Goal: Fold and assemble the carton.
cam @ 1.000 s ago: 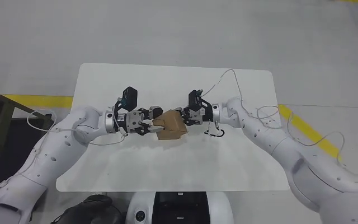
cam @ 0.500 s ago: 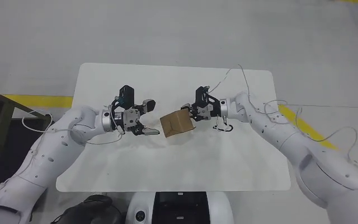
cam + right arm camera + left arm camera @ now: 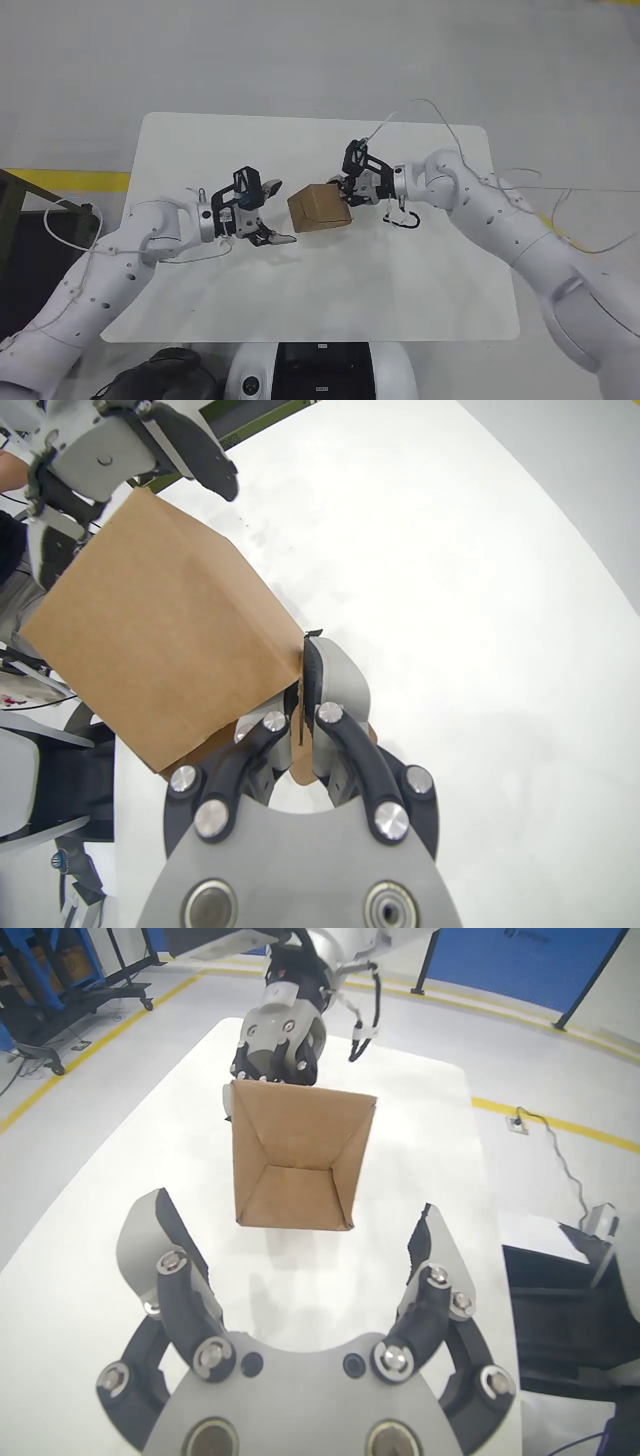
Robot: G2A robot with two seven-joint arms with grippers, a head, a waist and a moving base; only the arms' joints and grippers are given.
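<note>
The brown carton (image 3: 319,207) hangs over the middle of the white table (image 3: 400,290), folded into a box shape. In the left wrist view the carton (image 3: 295,1163) faces me with its open end, inner flaps folded in. My right gripper (image 3: 347,190) is shut on a flap at the carton's right side; the right wrist view has the fingers (image 3: 320,670) pinching the cardboard edge of the carton (image 3: 155,635). My left gripper (image 3: 270,213) stands open just left of the carton, apart from it, with nothing between its fingers (image 3: 150,1228).
A black cable loop (image 3: 402,219) hangs by the right wrist. Bare table surface lies in front of and behind the carton. Yellow floor tape (image 3: 60,180) runs past both table ends, and a dark bin (image 3: 565,1298) stands off the table's edge.
The left gripper has let go of the carton and opened. The right gripper has carried the carton slightly up and away, turning it more square.
</note>
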